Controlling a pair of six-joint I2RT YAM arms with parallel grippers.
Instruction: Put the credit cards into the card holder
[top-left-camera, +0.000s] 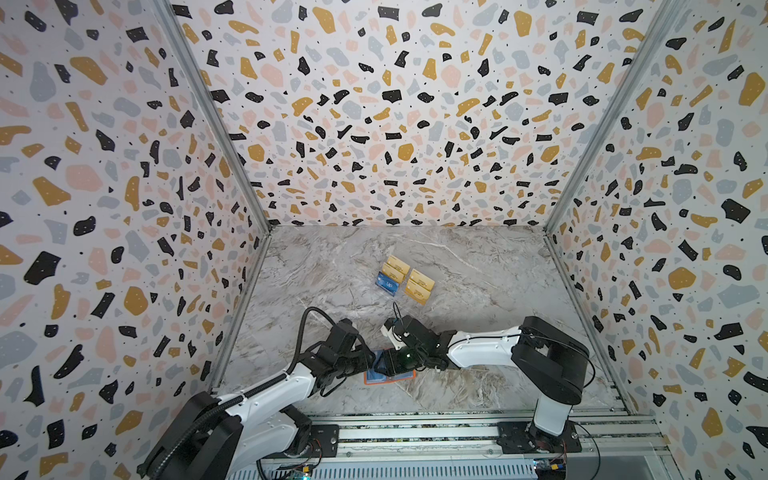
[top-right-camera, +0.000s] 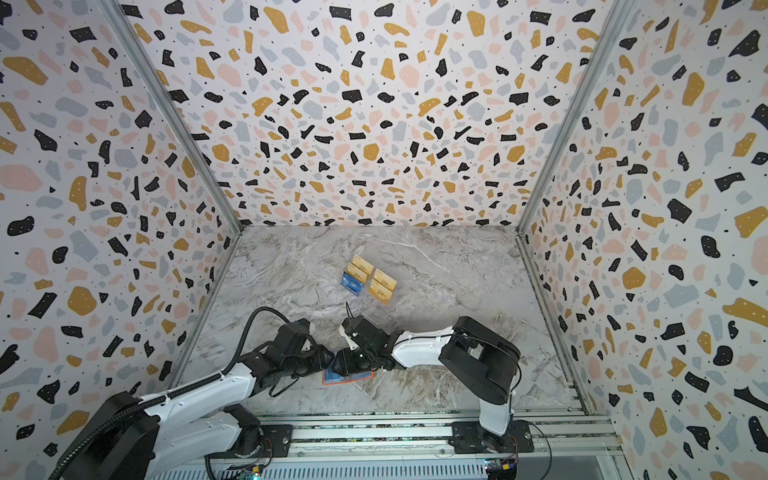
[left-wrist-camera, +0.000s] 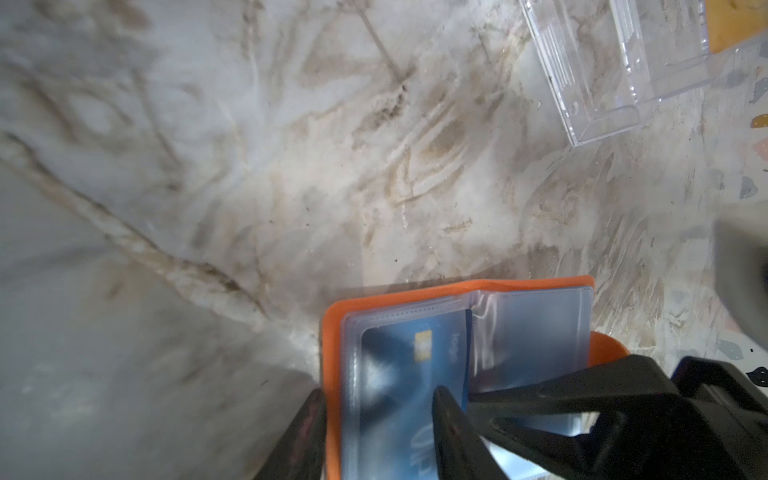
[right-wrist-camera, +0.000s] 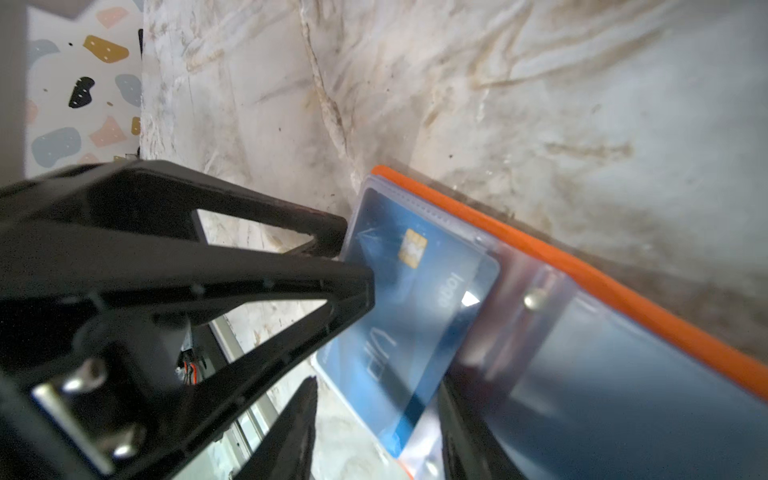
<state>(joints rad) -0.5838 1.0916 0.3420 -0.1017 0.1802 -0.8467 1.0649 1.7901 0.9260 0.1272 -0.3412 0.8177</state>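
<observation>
wrist cams: blue card (right-wrist-camera: 415, 316) in card holder (left-wrist-camera: 332, 332) sleeve (top views mostly blocked); right hand (right-wrist-camera: 378, 395) released, left hand (left-wrist-camera: 378, 395) unclear.

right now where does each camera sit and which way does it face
Top views: high above the near edge, looking down over the table and credit cards; left arm and right arm show.
Left wrist: on the left arm, looking past the left gripper at the open card holder.
Right wrist: on the right arm, looking past the right gripper at the card holder; left gripper shows.
Shared: both wrist views show the blue card and card holder.
</observation>
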